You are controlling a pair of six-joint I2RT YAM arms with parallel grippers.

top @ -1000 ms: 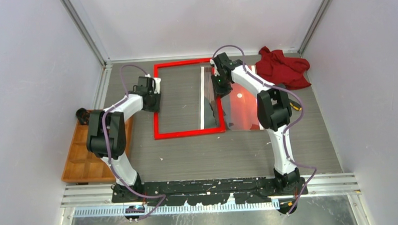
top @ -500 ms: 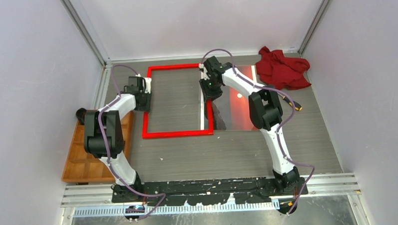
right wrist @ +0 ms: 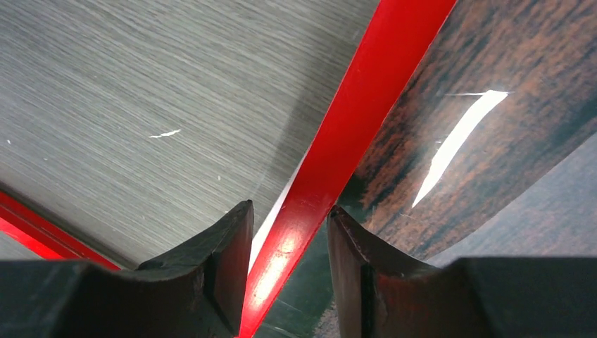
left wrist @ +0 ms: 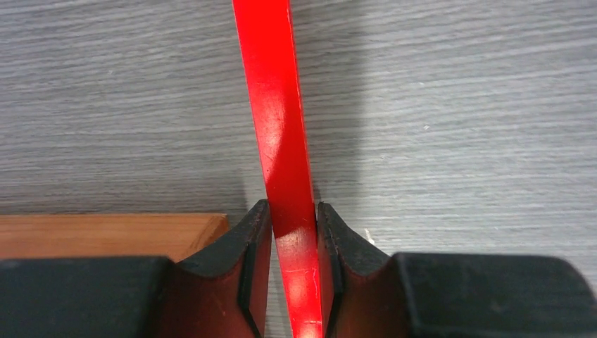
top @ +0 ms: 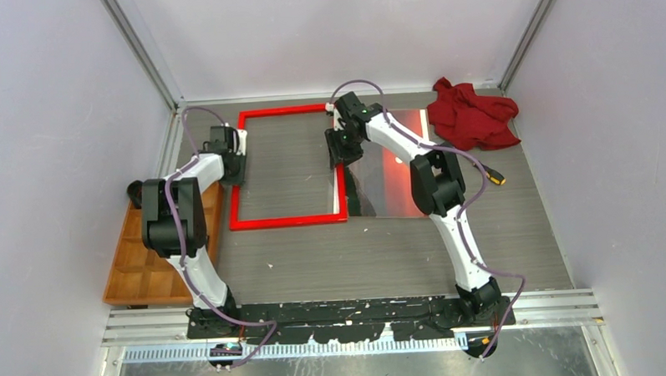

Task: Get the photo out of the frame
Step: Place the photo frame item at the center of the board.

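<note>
**Mia:** Where is the photo [top: 393, 194]?

**Ben:** It lies flat on the table [top: 357, 254], on the right side of the frame [top: 289, 222]. Most of it is out in the open. You can see the red sky and the small bright sun from above.

**Mia:** Is it all the way out?

**Ben:** Not quite. Its left edge sits right under the frame's right bar. In the right wrist view a thin white strip [right wrist: 273, 215] peeks out on the far side of that bar.

**Mia:** What is the left pincer [left wrist: 292, 211] doing?

**Ben:** It has pinched the frame's left bar. Both fingers [left wrist: 253, 239] press on the red bar, one on each side.

**Mia:** And the right pincer [right wrist: 288, 211]?

**Ben:** Its fingers stand on both sides of the right bar, but they are apart. There is a gap next to one finger, so it is not squeezing the bar.

**Mia:** What is inside the frame?

**Ben:** Just the gray table showing through. The bar by the right pincer throws a dark shadow on it.

**Mia:** What else is there?

**Ben:** A crumpled red cloth [top: 471, 115] is in the far right corner, near the photo's top corner. A wooden tray [top: 136, 283] with little boxes sits on the left, beside the left arm. Its edge shows in the left wrist view too, just by the left finger.
</note>
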